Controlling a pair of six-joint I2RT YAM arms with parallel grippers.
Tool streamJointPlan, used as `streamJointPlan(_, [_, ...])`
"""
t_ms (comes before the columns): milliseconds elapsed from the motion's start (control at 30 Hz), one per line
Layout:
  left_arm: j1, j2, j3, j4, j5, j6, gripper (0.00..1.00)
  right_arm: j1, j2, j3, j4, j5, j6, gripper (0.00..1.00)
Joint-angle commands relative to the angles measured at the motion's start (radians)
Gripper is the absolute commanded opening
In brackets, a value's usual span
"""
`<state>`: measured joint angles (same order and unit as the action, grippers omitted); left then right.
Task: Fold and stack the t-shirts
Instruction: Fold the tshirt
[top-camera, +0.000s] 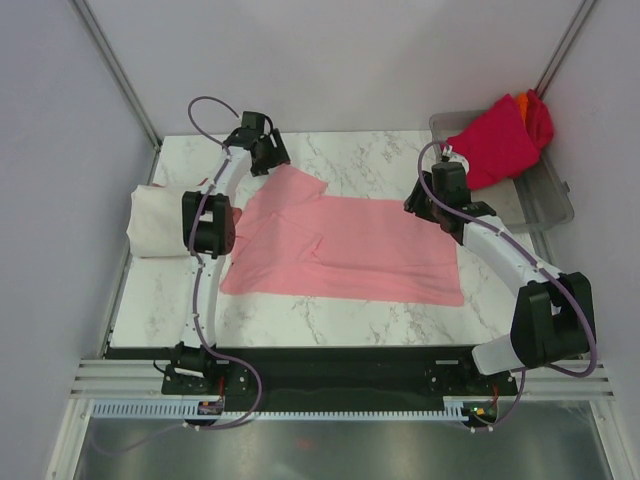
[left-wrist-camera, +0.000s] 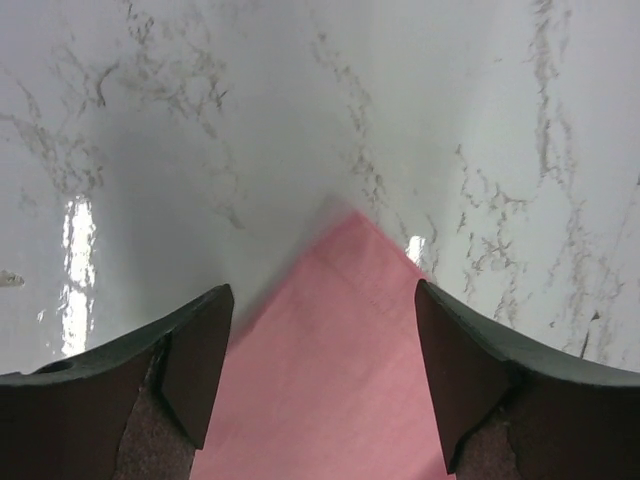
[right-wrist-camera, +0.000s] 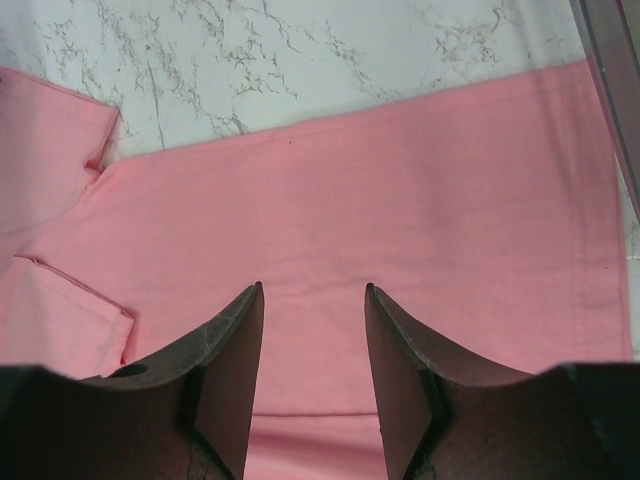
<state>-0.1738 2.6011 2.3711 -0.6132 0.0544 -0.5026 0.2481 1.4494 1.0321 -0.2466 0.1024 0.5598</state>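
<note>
Flat across the marble table (top-camera: 370, 312), a light pink t-shirt (top-camera: 350, 250), at far right a grey tray (top-camera: 552, 205) holding a crimson t-shirt (top-camera: 495, 145) and an orange t-shirt (top-camera: 524, 99), at the left edge a folded cream-white t-shirt (top-camera: 155, 222), left gripper (left-wrist-camera: 322, 300) gaping wide over the pink corner, right gripper (right-wrist-camera: 312, 292) half-parted above pink cloth, gripping nothing.

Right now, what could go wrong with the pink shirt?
1. The left gripper has only the pink t-shirt's pointed corner between its open jaws, so it might pinch too little cloth and slip off.
2. The right gripper hovers over flat cloth near the edge of the shirt. Grabbing there could bunch it up instead of folding it neatly.
</note>
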Motion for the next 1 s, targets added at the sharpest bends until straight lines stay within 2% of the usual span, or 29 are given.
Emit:
streamJointPlan(0, [0.002,0.036,0.033,-0.051,0.024,0.006,0.81,-0.012,-0.020,-0.007,0.018,-0.029,-0.015,0.52])
streamJointPlan(133, [0.002,0.042,0.028,-0.054,0.056,0.013,0.74,-0.029,-0.018,-0.017,0.017,-0.041,-0.014,0.52])
streamJointPlan(167, [0.002,0.042,0.027,-0.054,0.067,0.018,0.64,-0.030,-0.020,-0.021,0.017,-0.044,-0.012,0.52])
streamJointPlan(233, [0.003,0.036,0.022,-0.054,0.097,0.019,0.56,-0.039,-0.023,-0.026,0.015,-0.044,-0.014,0.52])
streamJointPlan(433, [0.005,-0.007,-0.032,-0.053,0.133,0.041,0.50,-0.053,-0.004,-0.021,0.007,-0.059,-0.012,0.52])
streamJointPlan(500, [0.008,-0.018,-0.049,-0.051,0.125,0.045,0.37,-0.059,0.011,-0.020,0.006,-0.066,-0.011,0.51])
streamJointPlan(533, [0.011,-0.018,-0.052,-0.053,0.125,0.047,0.22,-0.059,0.014,-0.018,0.004,-0.067,-0.012,0.51])
streamJointPlan(600, [0.025,-0.022,-0.065,-0.054,0.131,0.049,0.02,-0.064,0.023,-0.017,-0.002,-0.067,-0.014,0.51])
streamJointPlan(767, [0.071,-0.081,-0.169,-0.034,0.104,0.015,0.02,-0.066,0.069,0.017,-0.029,-0.035,-0.029,0.51])
streamJointPlan(967, [0.092,-0.185,-0.292,0.038,0.007,0.019,0.02,-0.066,0.175,0.104,-0.069,0.045,-0.054,0.52])
